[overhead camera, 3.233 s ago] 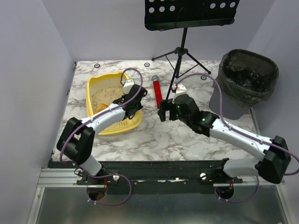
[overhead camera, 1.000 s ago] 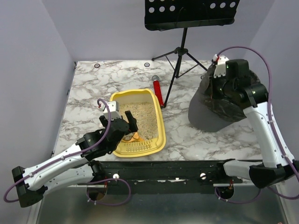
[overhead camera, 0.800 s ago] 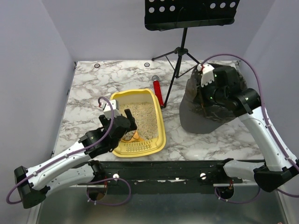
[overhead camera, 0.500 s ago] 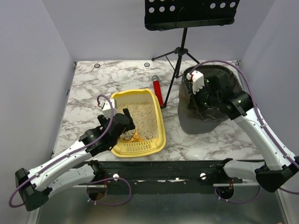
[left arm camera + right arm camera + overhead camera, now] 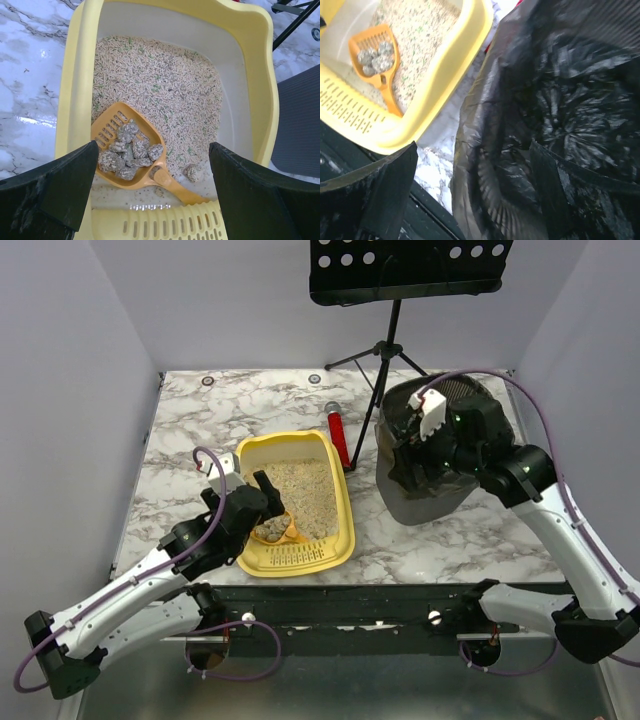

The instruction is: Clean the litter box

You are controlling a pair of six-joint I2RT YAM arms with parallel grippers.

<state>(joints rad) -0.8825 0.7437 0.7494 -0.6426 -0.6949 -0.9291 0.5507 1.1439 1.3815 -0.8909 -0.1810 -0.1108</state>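
The yellow litter box (image 5: 343, 502) lies near the front of the marble table, with beige litter in it. An orange slotted scoop (image 5: 120, 145) rests inside at the near end, loaded with grey clumps; one loose clump (image 5: 191, 172) lies beside its handle. My left gripper (image 5: 262, 498) hovers open over the scoop (image 5: 280, 532), its fingers wide on either side (image 5: 154, 167). My right gripper (image 5: 402, 455) is open and straddles the near-left rim of the black lined bin (image 5: 450, 455). In the right wrist view, the right gripper (image 5: 472, 160) has the liner's rim between its fingers.
The bin (image 5: 560, 100) stands just right of the litter box (image 5: 455, 70), with a narrow strip of marble between. A red cylinder (image 5: 337, 435) lies behind the box. A black music stand (image 5: 400, 270) on a tripod (image 5: 385, 352) rises at the back. Grey walls close in both sides.
The right arm drew the bin leftward, close to the litter box, then opened its jaws off the rim. The left gripper edged left over the scoop, now open.
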